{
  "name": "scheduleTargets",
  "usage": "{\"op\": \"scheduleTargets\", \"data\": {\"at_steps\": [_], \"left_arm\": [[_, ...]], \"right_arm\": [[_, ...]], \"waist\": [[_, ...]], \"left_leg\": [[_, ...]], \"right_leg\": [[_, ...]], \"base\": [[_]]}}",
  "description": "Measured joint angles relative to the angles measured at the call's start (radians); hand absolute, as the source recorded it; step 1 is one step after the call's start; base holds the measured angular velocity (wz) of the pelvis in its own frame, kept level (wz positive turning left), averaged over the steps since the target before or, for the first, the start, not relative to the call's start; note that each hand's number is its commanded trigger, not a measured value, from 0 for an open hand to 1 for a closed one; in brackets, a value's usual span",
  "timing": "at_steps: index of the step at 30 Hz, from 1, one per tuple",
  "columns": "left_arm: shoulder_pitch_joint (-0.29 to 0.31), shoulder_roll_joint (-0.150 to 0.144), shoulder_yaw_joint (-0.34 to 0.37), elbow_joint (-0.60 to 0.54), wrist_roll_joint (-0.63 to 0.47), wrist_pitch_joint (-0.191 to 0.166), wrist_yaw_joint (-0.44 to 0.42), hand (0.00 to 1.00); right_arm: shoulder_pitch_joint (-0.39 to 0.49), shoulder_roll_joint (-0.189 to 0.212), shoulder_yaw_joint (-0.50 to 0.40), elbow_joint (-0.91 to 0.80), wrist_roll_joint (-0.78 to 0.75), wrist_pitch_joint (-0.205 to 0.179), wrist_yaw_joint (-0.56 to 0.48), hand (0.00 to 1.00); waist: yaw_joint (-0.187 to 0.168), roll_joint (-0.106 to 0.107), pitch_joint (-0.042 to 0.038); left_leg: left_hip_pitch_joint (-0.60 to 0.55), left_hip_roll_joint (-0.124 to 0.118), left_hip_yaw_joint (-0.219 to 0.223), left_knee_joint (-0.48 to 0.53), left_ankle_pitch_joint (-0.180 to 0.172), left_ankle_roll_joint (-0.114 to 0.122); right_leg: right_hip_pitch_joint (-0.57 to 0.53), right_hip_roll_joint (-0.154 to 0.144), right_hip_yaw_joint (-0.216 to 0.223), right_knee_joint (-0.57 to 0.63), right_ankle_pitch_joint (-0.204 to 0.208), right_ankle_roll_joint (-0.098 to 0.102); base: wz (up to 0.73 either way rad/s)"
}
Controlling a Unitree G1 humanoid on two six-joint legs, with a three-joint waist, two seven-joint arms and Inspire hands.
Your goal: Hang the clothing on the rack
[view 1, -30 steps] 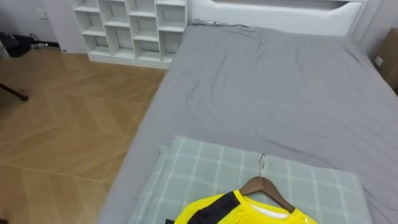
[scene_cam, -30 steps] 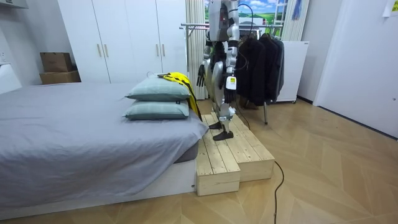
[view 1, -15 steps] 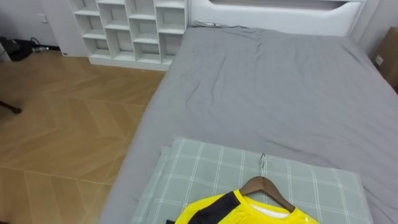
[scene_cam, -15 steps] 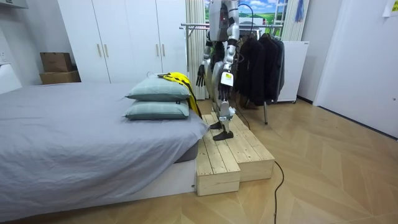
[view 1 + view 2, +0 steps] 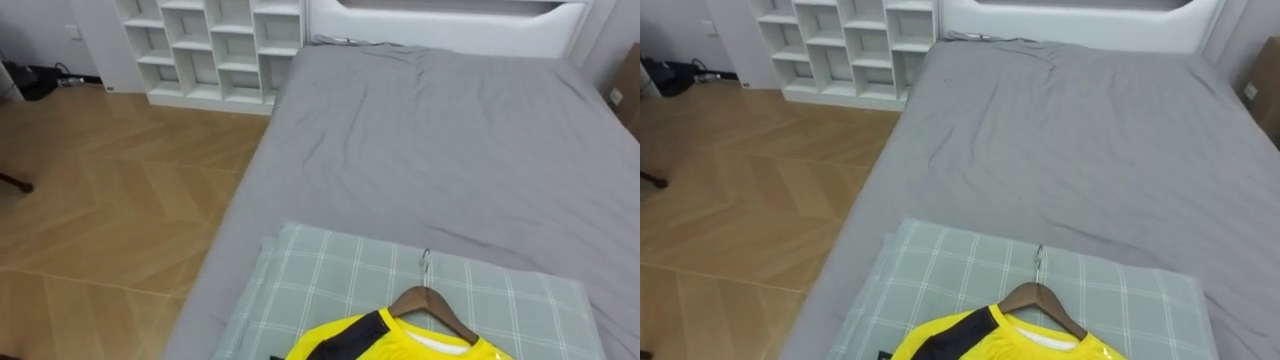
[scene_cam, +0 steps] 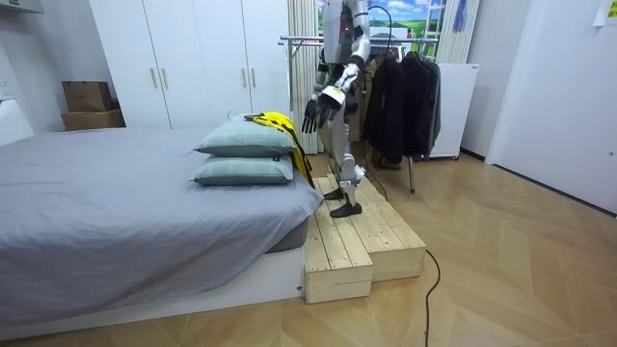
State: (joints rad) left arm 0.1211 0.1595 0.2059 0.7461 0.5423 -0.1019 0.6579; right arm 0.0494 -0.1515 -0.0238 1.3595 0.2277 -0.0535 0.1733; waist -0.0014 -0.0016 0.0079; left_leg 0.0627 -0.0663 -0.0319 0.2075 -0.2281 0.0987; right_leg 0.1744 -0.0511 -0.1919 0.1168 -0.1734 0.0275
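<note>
In the left eye view the yellow shirt (image 5: 400, 342) lies on a wooden hanger (image 5: 432, 303) atop a green checked pillow (image 5: 320, 275) at the near end of the grey bed (image 5: 450, 140). Its long axis runs toward the robot, and the hanger's hook points away up the bed. The right eye view shows the same lie. In the room view the robot stands on a wooden platform (image 6: 362, 236) beside the pillows, its left hand (image 6: 311, 114) held out near the shirt with fingers loosely spread, grasping nothing.

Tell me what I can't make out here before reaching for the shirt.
- Yellow shirt: body cut off by the eye views' bottom edge.
- Wooden hanger: ends hidden under the shirt.
- Raised left hand: out of sight in both eye views.
- Clothes rail: partly hidden behind the robot, room view.
</note>
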Motion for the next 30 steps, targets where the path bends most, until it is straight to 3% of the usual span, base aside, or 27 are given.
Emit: {"op": "scheduleTargets", "data": {"at_steps": [2, 6, 11, 15, 24, 28, 30], "left_arm": [[-0.009, 0.0, -0.032, -0.051, 0.057, -0.018, 0.021, 0.0], [-0.007, 0.0, -0.091, -0.177, 0.16, -0.021, 0.036, 0.0], [-0.018, 0.013, -0.157, -0.236, 0.331, -0.019, 0.055, 0.0], [-0.018, 0.016, -0.23, -0.236, 0.375, -0.007, 0.059, 0.0], [-0.063, 0.017, -0.266, -0.236, 0.448, 0.009, 0.059, 0.0], [-0.07, 0.017, -0.274, -0.236, 0.467, 0.01, 0.055, 0.0], [-0.074, 0.016, -0.317, -0.237, 0.474, 0.016, 0.054, 0.0]], "right_arm": [[-0.011, 0.0, 0.0, 0.0, 0.0, -0.003, -0.01, 0.0], [-0.01, 0.001, 0.002, 0.001, 0.022, -0.003, -0.009, 0.0], [-0.011, 0.0, 0.003, 0.001, 0.029, -0.001, -0.009, 0.0], [-0.016, -0.001, 0.017, -0.002, 0.021, -0.002, -0.01, 0.0], [-0.03, -0.006, 0.046, 0.0, 0.017, -0.002, -0.007, 0.0], [-0.031, -0.002, 0.046, -0.003, 0.021, -0.002, -0.009, 0.0], [-0.03, 0.003, 0.045, -0.005, 0.022, -0.002, -0.019, 0.0]], "waist": [[-0.007, 0.004, -0.0029], [-0.023, 0.004, -0.003], [-0.046, 0.005, -0.0034], [-0.064, 0.006, -0.0044], [-0.089, 0.008, -0.0052], [-0.103, 0.003, -0.002], [-0.109, 0.001, -0.0007]], "left_leg": [[0.0, -0.001, -0.001, -0.001, 0.0, 0.0], [-0.004, 0.0, 0.003, -0.001, 0.001, -0.001], [-0.008, -0.001, 0.003, -0.001, 0.001, -0.001], [-0.015, -0.001, 0.004, 0.0, 0.001, -0.001], [-0.015, 0.001, 0.016, 0.0, 0.001, -0.002], [-0.016, 0.002, 0.022, 0.001, 0.001, -0.002], [-0.02, 0.001, 0.023, 0.003, 0.001, -0.002]], "right_leg": [[0.002, 0.0, 0.0, 0.0, 0.0, 0.0], [0.001, 0.001, 0.004, 0.0, 0.0, 0.0], [-0.002, 0.0, 0.0, -0.001, 0.0, 0.0], [-0.01, 0.0, 0.002, -0.001, 0.0, 0.0], [-0.015, 0.0, 0.028, -0.002, 0.0, 0.0], [-0.016, 0.001, 0.045, -0.003, 0.0, 0.0], [-0.017, 0.001, 0.053, -0.002, 0.0, 0.0]], "base": [[0.0], [0.0], [0.0], [0.0], [-0.03], [-0.05], [0.0]]}}
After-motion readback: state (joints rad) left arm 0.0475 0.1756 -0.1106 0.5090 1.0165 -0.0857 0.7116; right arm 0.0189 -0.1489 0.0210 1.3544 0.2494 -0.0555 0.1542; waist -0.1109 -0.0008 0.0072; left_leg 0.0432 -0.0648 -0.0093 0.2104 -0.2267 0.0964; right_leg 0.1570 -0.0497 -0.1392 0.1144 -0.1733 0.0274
